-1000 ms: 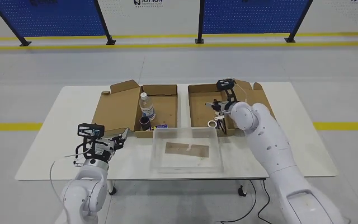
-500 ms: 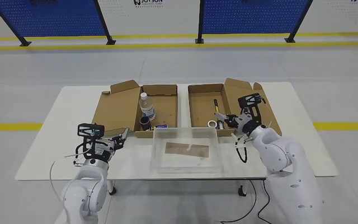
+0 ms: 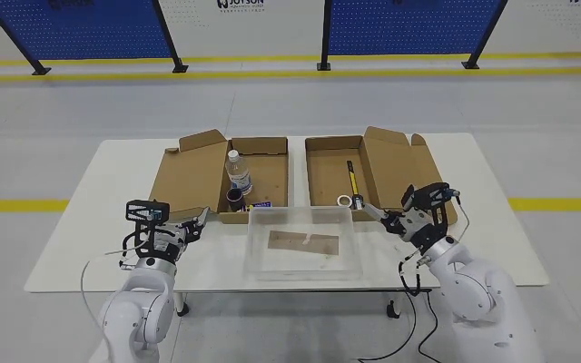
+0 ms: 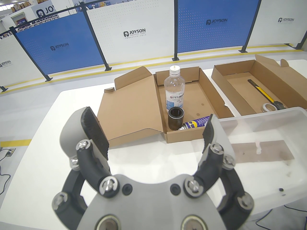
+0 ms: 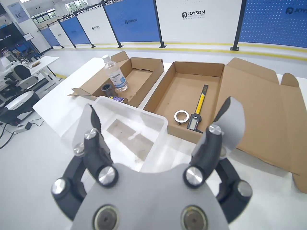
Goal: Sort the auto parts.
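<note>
Left gripper [image 4: 150, 120]: wide open, empty, over the table [image 3: 100, 181].
Right gripper [image 5: 159, 104]: wide open, empty, near clear bin [image 5: 144, 114].
Right box [image 5: 187, 92]: caliper [image 5: 201, 101], ring [image 5: 176, 117] inside.

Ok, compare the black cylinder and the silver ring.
The black cylinder is dark and tall, standing upright; the silver ring is bright and lies flat. The cylinder is beside the bottle in one cardboard box; the ring beside the caliper in the other box. Both are round and hollow.
</note>
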